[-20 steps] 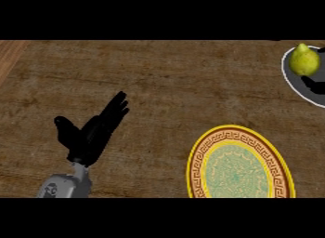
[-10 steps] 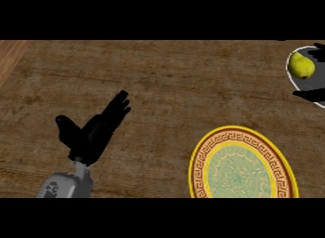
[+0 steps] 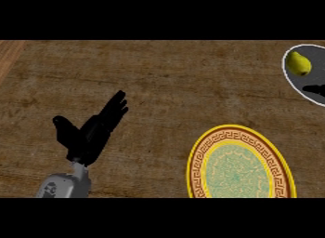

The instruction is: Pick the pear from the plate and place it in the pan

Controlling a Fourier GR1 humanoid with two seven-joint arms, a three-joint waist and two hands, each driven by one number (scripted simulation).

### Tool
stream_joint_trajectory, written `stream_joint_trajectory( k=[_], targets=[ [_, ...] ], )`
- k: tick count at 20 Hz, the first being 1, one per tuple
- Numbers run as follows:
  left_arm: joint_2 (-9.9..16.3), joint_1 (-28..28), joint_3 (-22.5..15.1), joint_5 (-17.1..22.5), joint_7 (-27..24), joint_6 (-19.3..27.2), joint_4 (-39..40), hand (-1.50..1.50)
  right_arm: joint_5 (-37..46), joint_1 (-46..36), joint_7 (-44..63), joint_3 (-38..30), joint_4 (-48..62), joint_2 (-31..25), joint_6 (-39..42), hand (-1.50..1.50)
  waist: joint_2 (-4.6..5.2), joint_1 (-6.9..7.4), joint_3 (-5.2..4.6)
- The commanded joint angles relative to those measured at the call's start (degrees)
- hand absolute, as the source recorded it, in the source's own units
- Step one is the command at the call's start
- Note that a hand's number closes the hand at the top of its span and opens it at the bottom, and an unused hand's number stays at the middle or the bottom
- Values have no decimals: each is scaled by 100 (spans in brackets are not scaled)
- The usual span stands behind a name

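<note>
The pear (image 3: 300, 63) is lying in the pan (image 3: 324, 74), so the plate (image 3: 241, 162) is sitting bare on the counter (image 3: 165, 79). The left robot hand (image 3: 90, 135) is resting with fingers spread wide, holding nothing.

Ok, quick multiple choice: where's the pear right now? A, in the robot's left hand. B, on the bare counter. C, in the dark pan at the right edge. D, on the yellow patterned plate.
C: the pear lies inside the dark pan at the right edge, while the yellow patterned plate holds nothing and the left hand is open, holding nothing.
</note>
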Motion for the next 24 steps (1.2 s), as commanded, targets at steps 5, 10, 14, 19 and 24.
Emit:
stream_joint_trajectory(
  k=[5,10,14,19,24],
  targets=[
    [109,103,103,42,-104,-84,-12,0,-109,320,-172,-86,169,-552,1734,-150,20,-25,11],
    [17,93,75,14,-99,9,-26,0,-59,646,-531,-17,80,-782,2554,-150,14,-107,33],
    [6,31,118,34,-41,46,13,0,-165,698,-518,-97,-16,-925,2952,-150,-8,-180,37],
    [92,93,205,117,-121,-68,39,0,-145,858,-470,-38,-186,-1095,3137,-150,-2,-171,38],
    [40,267,110,91,-104,-42,-79,0,-155,1048,-570,17,-371,-1119,3346,-150,-68,-171,39]
  ],
)
